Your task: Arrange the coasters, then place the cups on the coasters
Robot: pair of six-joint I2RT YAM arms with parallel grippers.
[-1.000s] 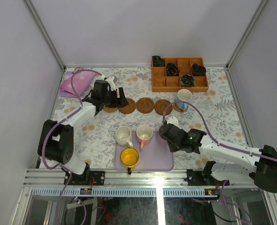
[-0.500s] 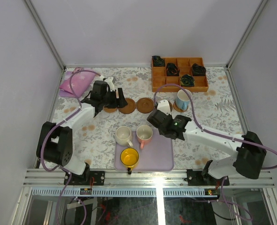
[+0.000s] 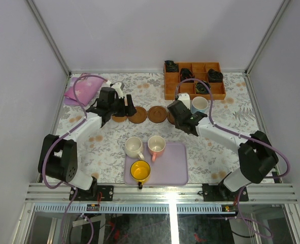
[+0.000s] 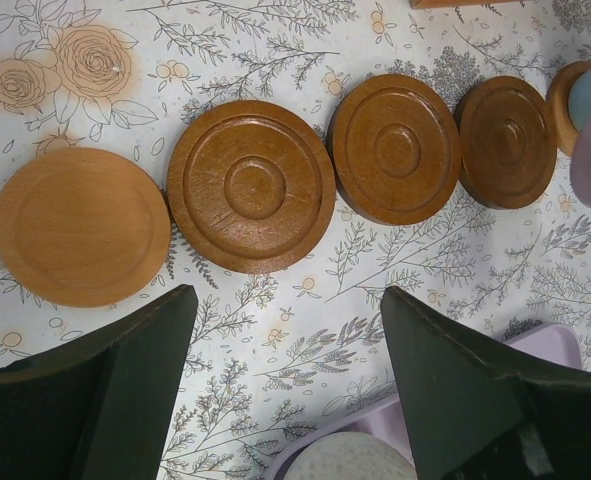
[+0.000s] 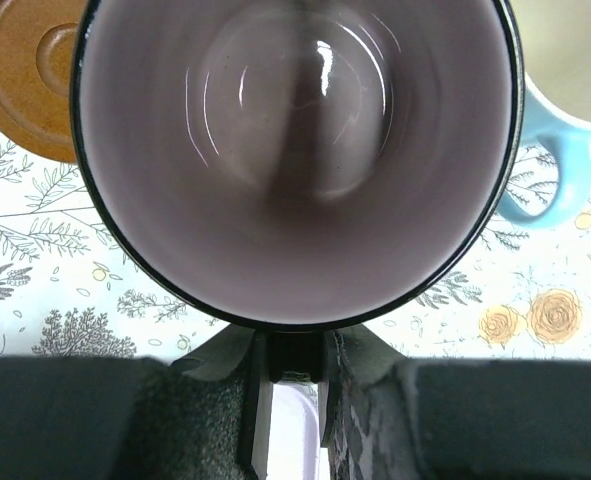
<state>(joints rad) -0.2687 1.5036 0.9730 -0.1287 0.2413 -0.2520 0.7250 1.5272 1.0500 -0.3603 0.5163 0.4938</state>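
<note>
The right claw (image 5: 295, 352) is clenched on the purple-grey cup (image 5: 300, 150). Its two fingers (image 5: 225, 385) pinch a dark stub at the lower edge of the cup's rim, and the cup's mouth fills most of the right wrist view. The light blue cup (image 5: 565, 100) stands just beside it at the upper right of that view, with its handle pointing down the frame. A brown coaster shows at the upper left. Whether the purple-grey cup rests on anything or hangs clear cannot be told.

The left claw (image 4: 285, 300) is released, its jaws spread wide with nothing between them. It hovers above the flowered tabletop (image 3: 241, 114), just below the row of coasters (image 4: 251, 186) in the left wrist view. The row runs left to right there: a pale smooth coaster (image 4: 80, 227), then three darker ringed ones lying edge to edge or nearly so. A fifth coaster (image 4: 565, 90) at the right edge carries the light blue cup. The purple-grey cup shows at that same right edge, just right of the fourth coaster.

In the top view the cream cup (image 3: 134, 147) and pink cup (image 3: 156, 145) stand at the upper edge of the lavender tray (image 3: 172, 173). The yellow cup (image 3: 140, 171) stands on its lower left part. The compartmented wooden box (image 3: 194, 91) sits at the upper right of the tabletop.
</note>
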